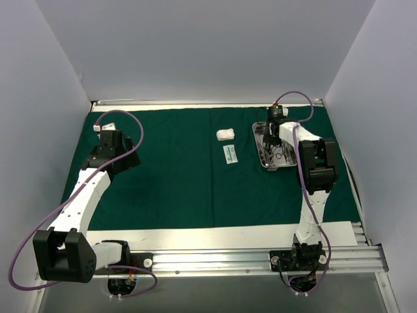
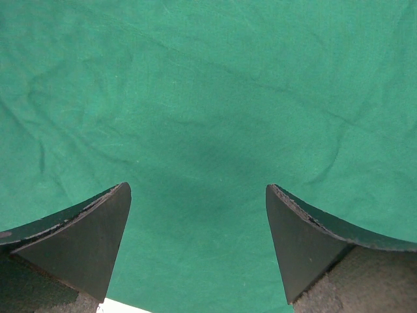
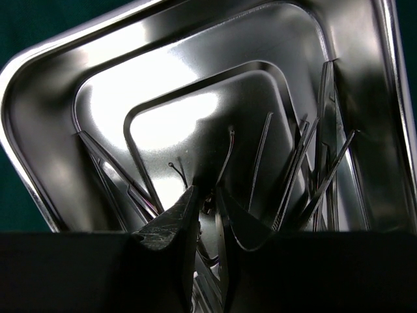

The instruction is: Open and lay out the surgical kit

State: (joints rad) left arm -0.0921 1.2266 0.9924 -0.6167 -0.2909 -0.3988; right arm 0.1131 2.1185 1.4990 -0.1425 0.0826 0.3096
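The dark green drape (image 1: 169, 189) lies spread flat over the table. The shiny steel tray (image 1: 259, 125) stands on it at the back right, with several thin silver instruments (image 3: 313, 169) leaning along its right wall. My right gripper (image 1: 276, 140) is down inside the tray (image 3: 39, 59). In the right wrist view the gripper (image 3: 206, 192) has its jaws nearly together on a thin silver instrument. A white gauze wad (image 1: 225, 135) and a white-green packet (image 1: 230, 155) lie left of the tray. My left gripper (image 1: 104, 132) is open and empty over the drape (image 2: 208, 98) at the far left, as the left wrist view (image 2: 197, 189) shows.
White walls close in the table on the left, back and right. A white strip of table (image 1: 215, 236) shows along the drape's near edge, and the aluminium rail (image 1: 260, 261) with both arm bases runs in front of it.
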